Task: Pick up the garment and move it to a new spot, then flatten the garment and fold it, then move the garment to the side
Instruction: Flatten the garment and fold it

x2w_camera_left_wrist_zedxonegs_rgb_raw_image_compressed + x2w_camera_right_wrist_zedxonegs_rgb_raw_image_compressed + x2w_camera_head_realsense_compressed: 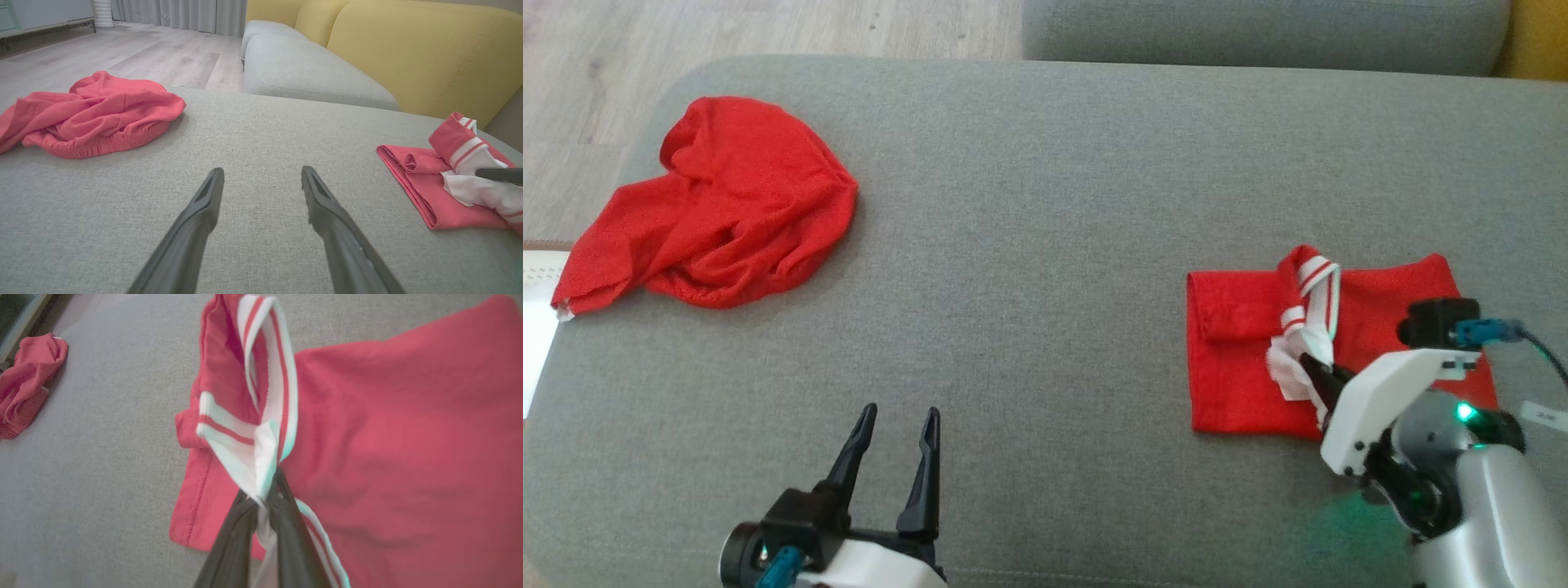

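Right side of the grey seat cushion (pixel 1054 245): the garment (pixel 1241 359), bright red, lies folded into a rough rectangle. Edges are fairly square, with a rolled fold along its left part that looks like a tucked sleeve. Fabric is mostly flat, with soft creases across the broad panel in the right wrist view.

Collar (pixel 1311 310): white rib-knit with thin red stripes. It is not lying flat; it stands up off the red panel in a twisted loop, and a white flap is bunched below it.

Right hand (pixel 1311 363): fingers pressed together, pinching the white collar fabric near the middle of the folded piece. The right wrist view shows cloth squeezed between the two dark fingers and trailing down past them.

Left hand (pixel 901 412): fingers spread apart, nothing between them. It sits over bare grey cushion, well apart from the garment. I cannot tell whether the tips touch the fabric of the seat.

Far left of the cushion: a second red garment (pixel 735 204), crumpled in a loose heap, one end trailing toward the cushion's edge.

Beyond the cushion: a yellow sofa back (pixel 408 53) and pale wooden floor (pixel 163 61).
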### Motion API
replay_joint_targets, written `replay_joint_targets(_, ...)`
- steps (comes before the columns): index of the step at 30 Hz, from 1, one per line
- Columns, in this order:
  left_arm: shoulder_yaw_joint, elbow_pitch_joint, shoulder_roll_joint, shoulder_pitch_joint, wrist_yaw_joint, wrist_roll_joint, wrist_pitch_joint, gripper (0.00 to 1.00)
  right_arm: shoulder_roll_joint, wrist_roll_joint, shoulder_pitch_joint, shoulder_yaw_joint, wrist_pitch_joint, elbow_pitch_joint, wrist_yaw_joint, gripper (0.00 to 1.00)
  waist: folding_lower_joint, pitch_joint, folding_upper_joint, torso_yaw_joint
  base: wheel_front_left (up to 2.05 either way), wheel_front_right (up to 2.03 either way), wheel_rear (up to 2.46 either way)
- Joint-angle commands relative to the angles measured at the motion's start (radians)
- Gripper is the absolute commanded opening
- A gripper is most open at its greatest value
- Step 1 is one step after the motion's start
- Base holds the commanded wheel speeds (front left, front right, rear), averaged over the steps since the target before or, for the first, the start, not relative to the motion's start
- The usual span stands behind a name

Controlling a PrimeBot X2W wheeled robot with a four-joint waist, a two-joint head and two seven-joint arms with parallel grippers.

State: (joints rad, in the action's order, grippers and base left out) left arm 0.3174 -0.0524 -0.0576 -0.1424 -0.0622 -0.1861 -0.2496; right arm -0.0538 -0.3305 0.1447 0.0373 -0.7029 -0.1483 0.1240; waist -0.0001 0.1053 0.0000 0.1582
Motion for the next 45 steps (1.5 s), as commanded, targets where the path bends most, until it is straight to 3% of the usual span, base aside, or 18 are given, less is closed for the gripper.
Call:
replay_joint_targets(1, -0.021, 0.026, 0.007, 0.033, 0.000, 0.005, -0.012, 1.00, 0.002, -0.008, 0.080, -0.031, 0.040, 0.006, 0.007, 0.00, 0.0001, 0.001, 0.0000, 0.000, 0.00, 0.00, 0.00)
replay_joint_targets(7, -0.007, 0.017, 0.007, 0.030, -0.004, 0.002, -0.012, 1.00, 0.003, -0.068, 0.159, -0.055, 0.170, -0.148, 0.007, 0.00, 0.0001, -0.006, 0.0000, 0.003, 0.00, 0.00, 0.00)
replay_joint_targets(13, 0.007, 0.001, 0.007, 0.027, -0.006, -0.003, -0.012, 1.00, 0.003, -0.093, 0.205, -0.128, 0.205, -0.248, 0.007, 0.00, 0.0001, -0.020, 0.0000, 0.008, 0.00, 0.00, 0.00)
replay_joint_targets(14, 0.010, -0.001, 0.007, 0.026, -0.006, -0.004, -0.012, 1.00, 0.003, -0.104, 0.208, -0.148, 0.211, -0.259, 0.007, 0.23, 0.0001, -0.024, 0.0000, 0.009, 0.00, 0.00, 0.00)
replay_joint_targets(15, 0.011, -0.003, 0.007, 0.024, -0.007, -0.005, -0.012, 1.00, 0.003, -0.121, 0.210, -0.169, 0.221, -0.267, 0.007, 0.56, 0.0001, -0.028, 0.0000, 0.010, 0.00, 0.00, 0.00)
replay_joint_targets(16, 0.011, -0.004, 0.007, 0.023, -0.009, -0.006, -0.012, 1.00, 0.003, -0.138, 0.211, -0.184, 0.233, -0.276, 0.007, 1.00, 0.0001, -0.032, 0.0000, 0.010, 0.00, 0.00, 0.00)
replay_joint_targets(20, 0.006, -0.010, 0.007, 0.011, -0.015, -0.009, -0.012, 1.00, 0.003, -0.207, 0.208, -0.253, 0.281, -0.291, 0.007, 1.00, 0.0001, -0.050, 0.0000, 0.003, 0.00, 0.00, 0.00)
replay_joint_targets(24, -0.002, -0.008, 0.007, 0.000, -0.021, -0.013, -0.012, 1.00, 0.003, -0.344, 0.196, -0.295, 0.393, -0.256, 0.007, 1.00, 0.0001, -0.062, 0.0000, -0.016, 0.00, 0.00, 0.00)
replay_joint_targets(27, -0.008, -0.002, 0.007, -0.006, -0.024, -0.015, -0.012, 1.00, 0.003, -0.363, 0.168, -0.327, 0.486, -0.217, 0.007, 1.00, 0.0001, -0.070, 0.0000, -0.043, 0.00, 0.00, 0.00)
replay_joint_targets(31, -0.024, 0.011, 0.007, -0.007, -0.020, -0.002, -0.012, 1.00, 0.003, -0.189, 0.098, -0.312, 0.621, -0.135, 0.007, 1.00, 0.0001, -0.080, 0.0000, -0.074, 0.00, 0.00, 0.00)
replay_joint_targets(33, -0.033, 0.015, 0.007, -0.004, -0.019, 0.003, -0.012, 1.00, 0.001, -0.043, 0.048, -0.264, 0.681, -0.097, 0.007, 1.00, 0.0001, -0.086, 0.0000, -0.084, 0.00, 0.00, 0.00)
replay_joint_targets(38, -0.053, 0.017, 0.007, -0.002, -0.012, 0.019, -0.012, 1.00, -0.018, 0.188, -0.087, -0.117, 0.783, -0.041, 0.007, 1.00, 0.0001, -0.103, 0.0000, -0.106, 0.00, 0.00, 0.00)
replay_joint_targets(45, -0.096, 0.007, 0.007, -0.006, 0.006, 0.060, -0.012, 1.00, -0.031, 0.333, -0.195, 0.038, 0.905, -0.042, 0.007, 1.00, 0.0001, -0.122, 0.0000, -0.118, 0.00, 0.00, 0.00)
